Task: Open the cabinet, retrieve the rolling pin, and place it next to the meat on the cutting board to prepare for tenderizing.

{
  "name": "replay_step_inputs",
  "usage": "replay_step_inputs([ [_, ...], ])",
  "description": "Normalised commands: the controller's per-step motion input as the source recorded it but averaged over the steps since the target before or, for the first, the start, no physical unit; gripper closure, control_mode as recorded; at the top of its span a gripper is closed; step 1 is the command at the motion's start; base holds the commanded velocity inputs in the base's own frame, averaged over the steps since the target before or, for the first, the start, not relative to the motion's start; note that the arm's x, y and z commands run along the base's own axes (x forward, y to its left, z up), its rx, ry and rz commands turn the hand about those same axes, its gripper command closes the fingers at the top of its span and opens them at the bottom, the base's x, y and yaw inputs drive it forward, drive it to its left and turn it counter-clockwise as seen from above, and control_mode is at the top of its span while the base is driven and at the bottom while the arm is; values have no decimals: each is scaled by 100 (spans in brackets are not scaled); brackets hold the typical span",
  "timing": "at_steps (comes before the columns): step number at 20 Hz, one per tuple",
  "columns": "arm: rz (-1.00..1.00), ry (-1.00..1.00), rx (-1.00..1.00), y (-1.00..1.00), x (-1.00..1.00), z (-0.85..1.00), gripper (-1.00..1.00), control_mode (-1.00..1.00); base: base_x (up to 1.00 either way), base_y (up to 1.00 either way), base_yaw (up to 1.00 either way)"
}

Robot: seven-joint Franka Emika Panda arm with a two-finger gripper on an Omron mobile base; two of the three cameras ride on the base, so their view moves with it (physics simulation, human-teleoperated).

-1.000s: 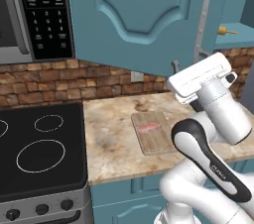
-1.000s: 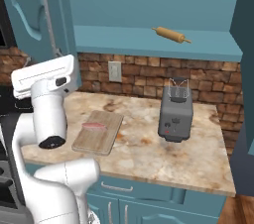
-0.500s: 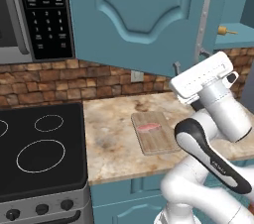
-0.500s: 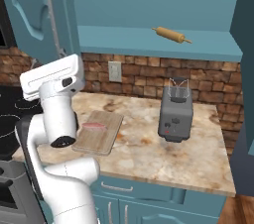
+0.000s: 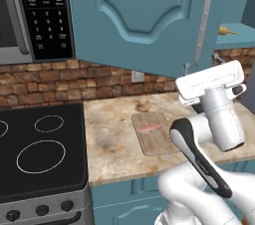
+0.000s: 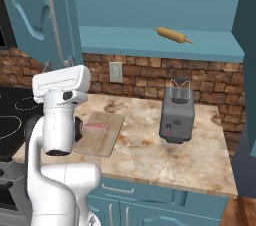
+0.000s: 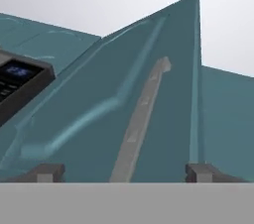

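Note:
The cabinet's left door [image 5: 144, 20] stands swung open, its silver bar handle [image 5: 204, 25] near its right edge. On the teal shelf [image 6: 150, 42] inside lies the rolling pin [image 6: 172, 35]; one handle tip of the rolling pin [image 5: 226, 31] peeks past the door. The meat [image 5: 149, 128] lies on the cutting board [image 5: 157, 142] on the counter, the same meat [image 6: 95, 127] and cutting board [image 6: 105, 137] showing beside the arm. My gripper [image 5: 201, 62] points up just under the door's lower edge, open and holding nothing. In the hand view the gripper [image 7: 124, 172] has the handle [image 7: 141, 119] running up between its fingertips.
A grey toaster [image 6: 176, 115] stands on the counter right of the board. A black stove [image 5: 40, 149] and a microwave [image 5: 35, 15] are to the left. The right cabinet door [image 6: 247, 70] hangs open at the far right. A wall outlet [image 6: 116, 71] sits on the brick backsplash.
My hand has shifted a little to the right under the open door. The door has swung slightly; the rolling pin, meat and board have not moved.

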Motion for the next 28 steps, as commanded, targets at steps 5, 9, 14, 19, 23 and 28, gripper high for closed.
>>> replay_step_inputs([
  [5, -34, -6, 1, -43, -60, 1, -100, -100, 0, 0, 0],
  [9, -13, -20, 2, -67, -61, 3, -100, -100, 0, 0, 0],
  [14, 0, -17, 9, -90, -41, 0, -100, -100, 0, 0, 0],
  [19, 4, -17, 15, -89, -52, 0, -100, -100, 0, 0, 0],
  [23, 8, -7, 16, -69, -36, 0, -100, -100, 0, 0, 0],
  [28, 21, 6, 19, -49, 15, 0, -100, -100, 0, 0, 0],
])
